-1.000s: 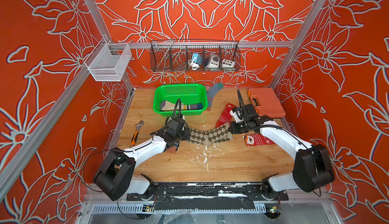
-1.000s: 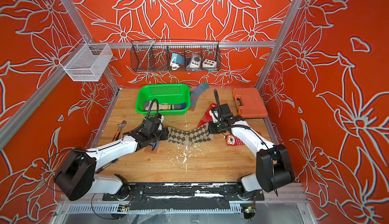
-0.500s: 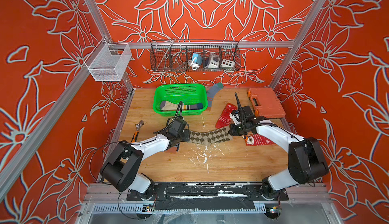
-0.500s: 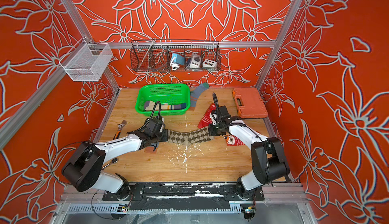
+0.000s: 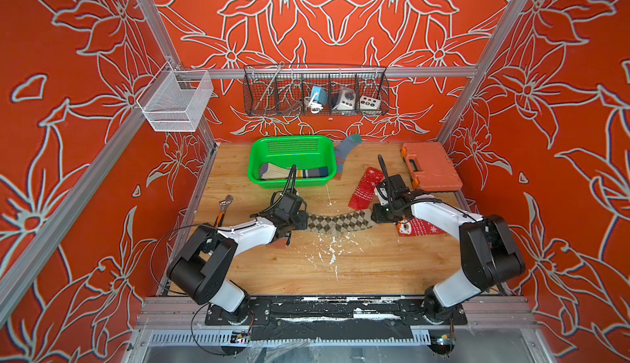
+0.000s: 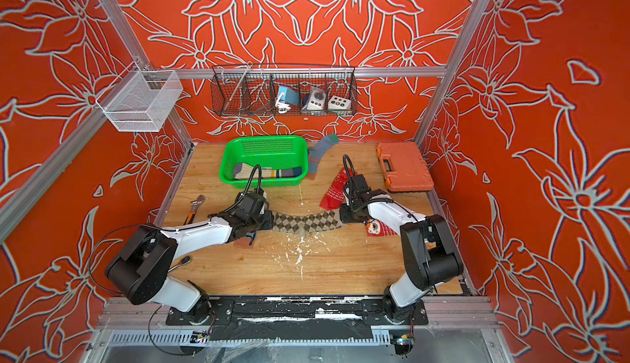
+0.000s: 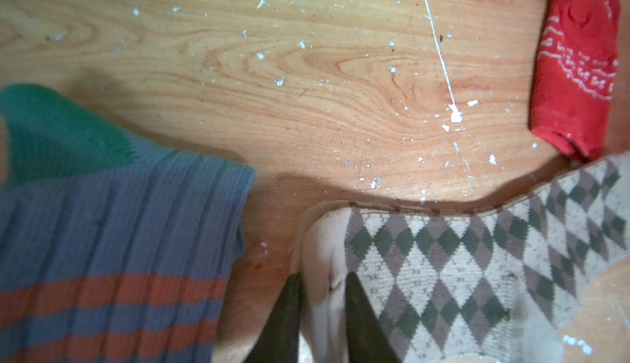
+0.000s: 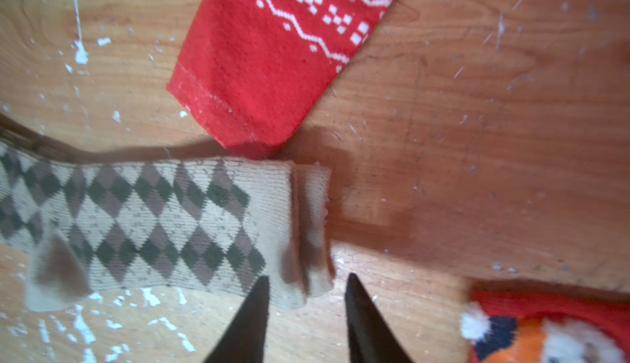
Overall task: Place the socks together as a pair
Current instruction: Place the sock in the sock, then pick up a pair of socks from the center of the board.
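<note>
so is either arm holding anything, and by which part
right fingers stand open at the argyle sock cuff, holding nothing; left fingers straddle its toe end, grip cannot be told

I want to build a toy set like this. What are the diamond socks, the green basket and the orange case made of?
Diamond socks: soft knitted yarn, matte; fine knit rows show.
Green basket: probably plastic, glossy, with moulded holes.
Orange case: likely hard plastic, smooth, slight sheen.

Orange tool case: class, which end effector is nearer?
Right. The right end effector is just in front of the orange tool case; the left end effector is farther off, at the argyle sock's opposite end.
</note>
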### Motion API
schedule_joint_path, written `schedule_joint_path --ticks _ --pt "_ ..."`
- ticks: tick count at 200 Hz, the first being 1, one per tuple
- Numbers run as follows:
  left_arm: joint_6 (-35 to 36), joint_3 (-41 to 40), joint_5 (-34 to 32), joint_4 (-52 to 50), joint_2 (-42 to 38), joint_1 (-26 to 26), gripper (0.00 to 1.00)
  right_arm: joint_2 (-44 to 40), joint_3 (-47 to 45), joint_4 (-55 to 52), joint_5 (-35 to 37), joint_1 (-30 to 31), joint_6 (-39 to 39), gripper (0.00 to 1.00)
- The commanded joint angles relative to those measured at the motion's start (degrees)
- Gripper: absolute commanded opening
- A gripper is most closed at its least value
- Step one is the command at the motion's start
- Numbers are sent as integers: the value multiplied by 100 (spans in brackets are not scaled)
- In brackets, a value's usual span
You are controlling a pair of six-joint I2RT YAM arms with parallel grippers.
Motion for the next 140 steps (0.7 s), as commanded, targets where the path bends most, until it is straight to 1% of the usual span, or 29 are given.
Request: schedule_joint_path --ticks 1,24,34,49,64,79,94,116,140 --pt "-14 -164 -97 57 -245 30 32 -203 -111 72 188 -22 -69 53" --pt "-52 -332 -119 180 -450 30 41 -324 -240 170 121 -38 -15 63" --pt "-68 -416 -44 283 -470 30 46 -301 -296 223 39 -57 12 65" --pt "-94 -496 85 403 -375 30 48 -205 -343 268 -119 -98 41 65" --pt "-90 -507 173 452 -245 30 48 -150 -368 278 -252 -161 50 63" --pt "-80 -467 199 435 -189 30 48 -149 -393 333 -353 -223 74 54" --pt "-64 -455 217 452 -198 30 47 -101 -452 447 -611 -319 123 49" --pt "-39 -412 290 448 -121 35 46 90 -461 578 -1030 -416 155 46" --pt "-62 -351 380 452 84 30 45 228 -452 624 -1173 -442 172 46"
